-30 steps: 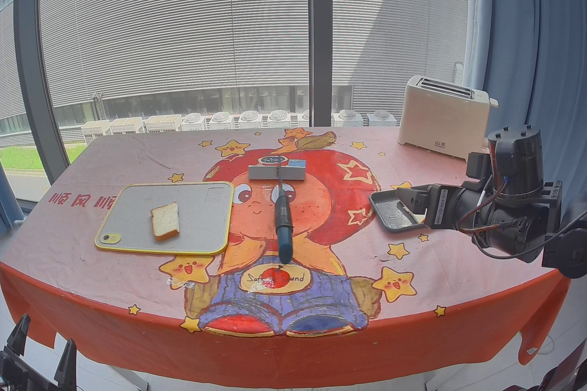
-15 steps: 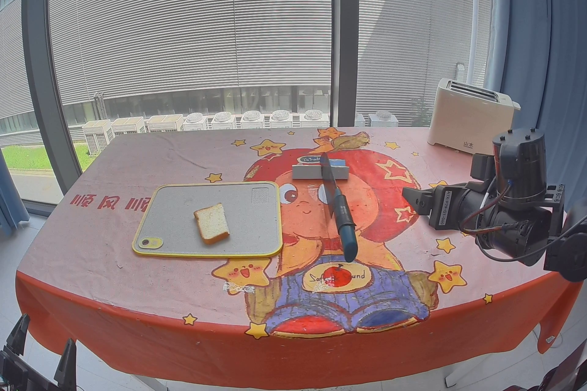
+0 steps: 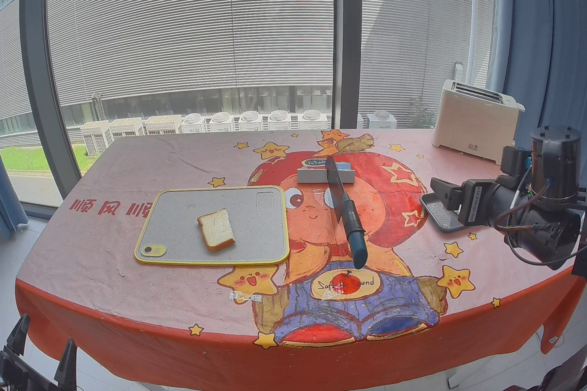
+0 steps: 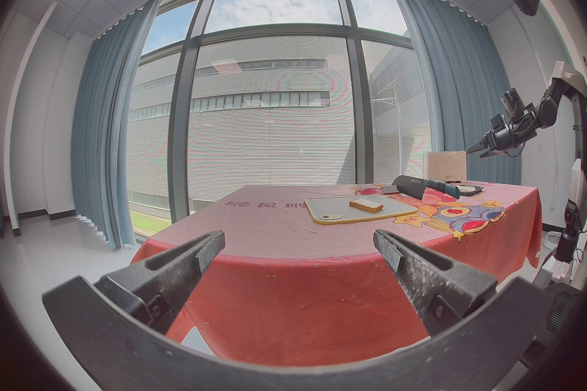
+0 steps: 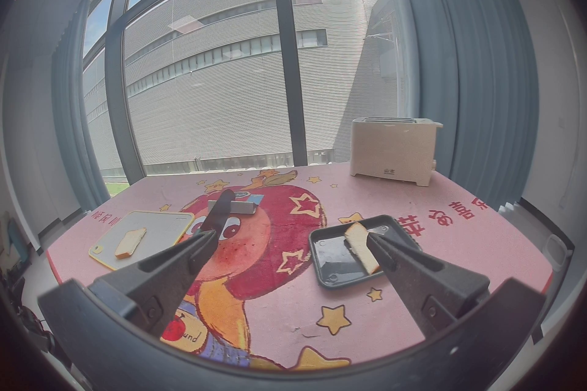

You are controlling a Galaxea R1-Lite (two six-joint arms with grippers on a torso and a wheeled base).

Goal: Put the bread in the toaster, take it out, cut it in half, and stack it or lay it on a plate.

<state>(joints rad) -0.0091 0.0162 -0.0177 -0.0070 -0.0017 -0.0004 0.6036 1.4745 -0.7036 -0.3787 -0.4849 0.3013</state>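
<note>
Black left gripper (image 4: pixel 298 236) hangs low off the near left corner of the table (image 3: pixel 110 270), jaws wide apart, nothing in them. Next, on the left part of the table, a grey cutting board (image 3: pixel 177 215) with a yellow rim. One bread half (image 3: pixel 216 229) lies flat near its middle, long axis running roughly away from me with a slight tilt. Middle of the table: knife (image 3: pixel 350 218), blue handle toward me, blade tip resting on a small grey knife rest (image 3: pixel 326 173). Right of that is a dark plate (image 5: pixel 333 264), and the second bread half (image 5: pixel 361 245) leans on it near the side closest to the right gripper (image 5: pixel 292 239). That gripper is moving well above the table, jaws apart, holding nothing. The toaster (image 3: pixel 477 120) stands at the far right, well behind the plate, and I can't see into its slots.

My read: cutting is done and one half is plated, so the board half is what's left. It lies well to the left of the right gripper, across the knife. The left gripper is on its side and has a clear path, so I'd send the left arm. It should close across the short sides.
</note>
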